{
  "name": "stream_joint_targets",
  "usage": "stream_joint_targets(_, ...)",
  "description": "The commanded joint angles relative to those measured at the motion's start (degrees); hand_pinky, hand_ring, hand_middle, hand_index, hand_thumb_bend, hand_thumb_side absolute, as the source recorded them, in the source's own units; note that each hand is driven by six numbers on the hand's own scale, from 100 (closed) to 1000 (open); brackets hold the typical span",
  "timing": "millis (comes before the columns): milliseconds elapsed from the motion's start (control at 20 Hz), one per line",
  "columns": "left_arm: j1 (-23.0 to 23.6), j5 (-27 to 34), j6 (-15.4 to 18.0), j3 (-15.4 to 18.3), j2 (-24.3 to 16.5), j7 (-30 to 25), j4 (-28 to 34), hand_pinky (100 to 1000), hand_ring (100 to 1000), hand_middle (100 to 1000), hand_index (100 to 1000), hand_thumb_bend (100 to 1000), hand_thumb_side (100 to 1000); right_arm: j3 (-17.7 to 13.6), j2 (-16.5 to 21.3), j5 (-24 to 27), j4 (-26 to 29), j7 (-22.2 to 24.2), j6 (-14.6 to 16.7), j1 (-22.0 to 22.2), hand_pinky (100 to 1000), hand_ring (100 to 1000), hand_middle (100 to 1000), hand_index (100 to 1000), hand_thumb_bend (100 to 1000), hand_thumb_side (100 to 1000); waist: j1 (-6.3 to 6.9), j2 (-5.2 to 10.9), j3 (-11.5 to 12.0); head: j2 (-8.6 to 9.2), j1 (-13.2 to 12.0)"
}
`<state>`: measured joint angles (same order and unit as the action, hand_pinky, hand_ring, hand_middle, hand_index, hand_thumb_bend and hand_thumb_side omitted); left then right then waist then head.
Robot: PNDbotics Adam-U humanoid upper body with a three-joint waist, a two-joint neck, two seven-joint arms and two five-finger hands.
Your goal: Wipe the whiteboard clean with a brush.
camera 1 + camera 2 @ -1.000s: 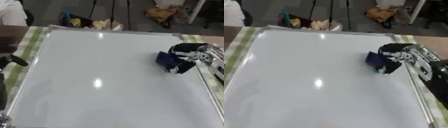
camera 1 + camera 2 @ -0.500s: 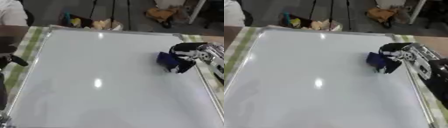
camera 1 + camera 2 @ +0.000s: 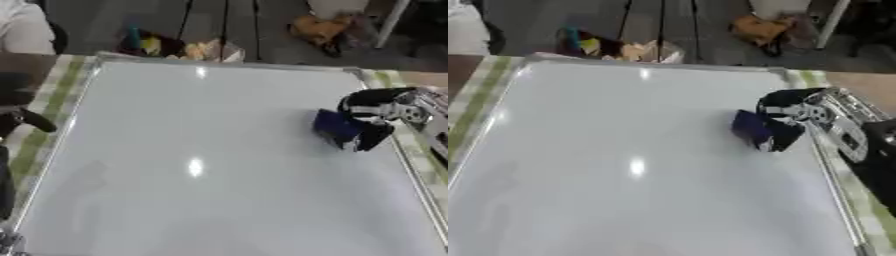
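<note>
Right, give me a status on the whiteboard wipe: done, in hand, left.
Done: the whiteboard shows no marks anywhere, only glare from a light. In hand: the right hand is curled round the blue brush, which sits on the board near its right edge. The left hand shows at the left edge, off the board. Left: nothing visible to wipe; at most a last pass along the right edge.

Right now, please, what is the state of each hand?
Left hand: at the left edge, fingers cannot be told.
Right hand: shut on the blue brush, on the whiteboard.
</note>
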<state>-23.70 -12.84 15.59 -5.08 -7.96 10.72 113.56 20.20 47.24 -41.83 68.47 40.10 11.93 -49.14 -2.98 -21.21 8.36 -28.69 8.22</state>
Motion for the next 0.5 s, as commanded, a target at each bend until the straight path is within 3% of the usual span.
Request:
stream_joint_targets(50,-0.63,0.32,0.07,-0.39,0.09,-0.15,1.03,427,793,684,641,100,919,0.56,1.95,1.85,2.11,0.41,-0.18,0.62,724,726,485,100,100,371,0.20,1.23,-0.21,-0.31,-0.04)
stream_joint_targets(500,-0.63,0.37,0.06,-0.44,0.25,-0.24,1.03,426,795,683,641,100,920,1.51,2.39,3.28,5.08,-0.13,-0.46,2.09,719,724,477,100,100,391,0.33,1.24,-0.39,-0.08,0.18)
